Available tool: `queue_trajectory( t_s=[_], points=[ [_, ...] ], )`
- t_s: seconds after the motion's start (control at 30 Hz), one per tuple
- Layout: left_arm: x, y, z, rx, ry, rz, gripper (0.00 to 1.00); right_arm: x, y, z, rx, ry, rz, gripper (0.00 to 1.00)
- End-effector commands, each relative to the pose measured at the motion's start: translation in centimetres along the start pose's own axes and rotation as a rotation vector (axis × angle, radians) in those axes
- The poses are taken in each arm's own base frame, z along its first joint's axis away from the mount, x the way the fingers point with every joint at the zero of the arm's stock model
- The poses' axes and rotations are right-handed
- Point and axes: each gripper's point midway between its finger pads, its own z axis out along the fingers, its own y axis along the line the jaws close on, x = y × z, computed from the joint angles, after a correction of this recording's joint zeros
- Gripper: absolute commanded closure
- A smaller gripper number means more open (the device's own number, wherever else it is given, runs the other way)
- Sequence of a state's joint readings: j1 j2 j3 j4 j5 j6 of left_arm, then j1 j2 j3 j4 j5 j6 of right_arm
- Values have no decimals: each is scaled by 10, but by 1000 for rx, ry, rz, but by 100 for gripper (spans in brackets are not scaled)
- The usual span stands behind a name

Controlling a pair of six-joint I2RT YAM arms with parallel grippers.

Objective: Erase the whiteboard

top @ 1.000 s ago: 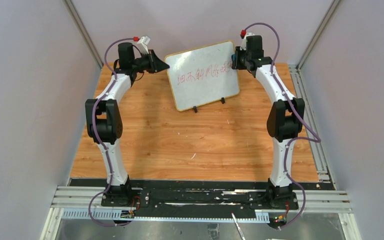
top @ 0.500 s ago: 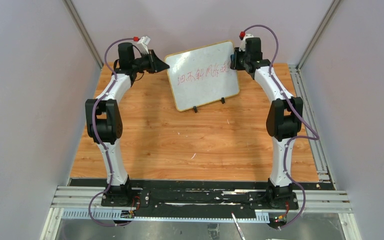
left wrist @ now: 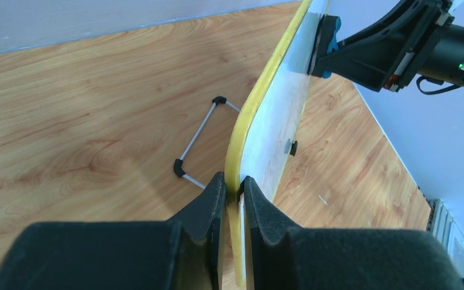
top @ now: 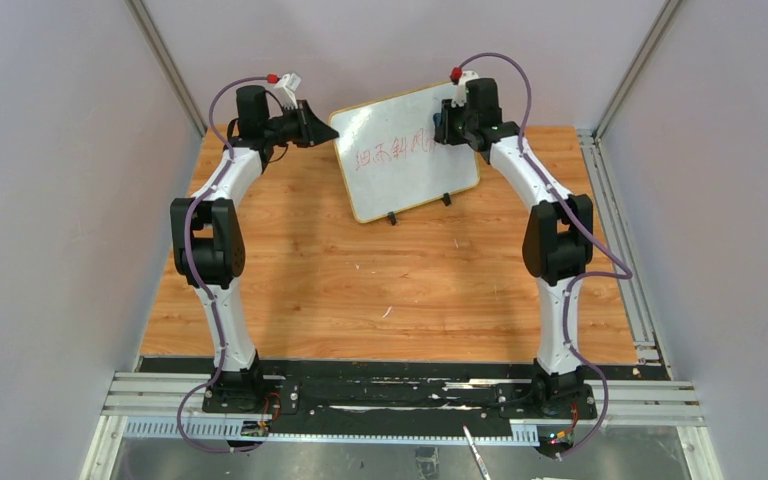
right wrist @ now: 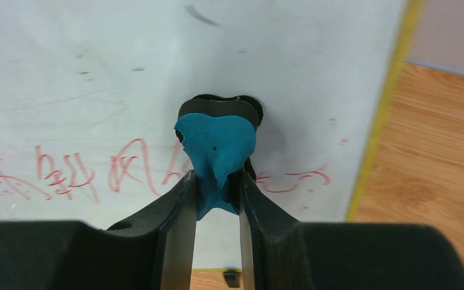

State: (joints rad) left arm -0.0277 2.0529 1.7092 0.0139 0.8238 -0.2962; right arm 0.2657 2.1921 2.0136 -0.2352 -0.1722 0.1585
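Both closed: left pincer (left wrist: 234, 184) grips the whiteboard (top: 390, 185) edge, right pincer (right wrist: 216, 181) holds a blue eraser (right wrist: 215, 142) against its red marks (right wrist: 90, 172).

My 2 arms, left arm (top: 241, 170) and right arm (top: 521, 166): white shells, black joint housings (top: 205, 241). 1 purple cable (top: 216, 98) loops outside each, with a red plug (top: 273, 77) near the wrist. Fingers (left wrist: 208, 208) are matte black wedges. Black base plates (top: 230, 396). 1 green LED (left wrist: 460, 65) on the right wrist.

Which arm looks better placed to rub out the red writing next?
Right. The right fingers press a blue eraser on the whiteboard beside the red writing; the left fingers only clamp its edge, steadying it.
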Motion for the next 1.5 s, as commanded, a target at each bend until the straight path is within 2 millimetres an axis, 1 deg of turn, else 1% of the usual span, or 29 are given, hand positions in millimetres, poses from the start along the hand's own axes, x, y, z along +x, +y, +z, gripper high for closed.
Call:
queue_trajectory(
  t_s=[0.0,0.07,0.13,0.27,0.43,0.57,0.7,0.8,0.93,1.1,1.2,1.3,1.47],
  points=[
    [6,9,4,-22,15,20,100,16,61,11,-146,19,-41,99],
    [6,8,4,-19,16,21,100,19,65,13,-144,23,-50,99],
    [6,8,4,-18,18,22,100,21,58,14,-120,29,-49,99],
    [7,7,3,-16,26,27,100,25,28,12,-70,43,-18,100],
    [10,7,2,-13,38,30,100,29,-16,7,-3,53,17,99],
    [12,8,2,-13,55,36,100,28,-44,4,38,51,34,99],
    [13,9,2,-12,66,40,100,24,-67,2,70,41,54,99],
    [13,8,1,-10,69,41,100,19,-79,2,83,31,64,99],
    [15,8,0,-12,77,45,100,12,-83,3,85,18,65,99],
    [18,10,0,-14,84,45,100,11,-75,4,51,15,80,99],
    [18,9,1,-12,83,41,100,11,-66,2,37,7,72,99],
    [18,10,1,-11,84,39,100,16,-56,2,16,18,67,100],
    [17,9,1,-11,82,41,100,17,-29,1,-29,14,40,99]
  ],
)
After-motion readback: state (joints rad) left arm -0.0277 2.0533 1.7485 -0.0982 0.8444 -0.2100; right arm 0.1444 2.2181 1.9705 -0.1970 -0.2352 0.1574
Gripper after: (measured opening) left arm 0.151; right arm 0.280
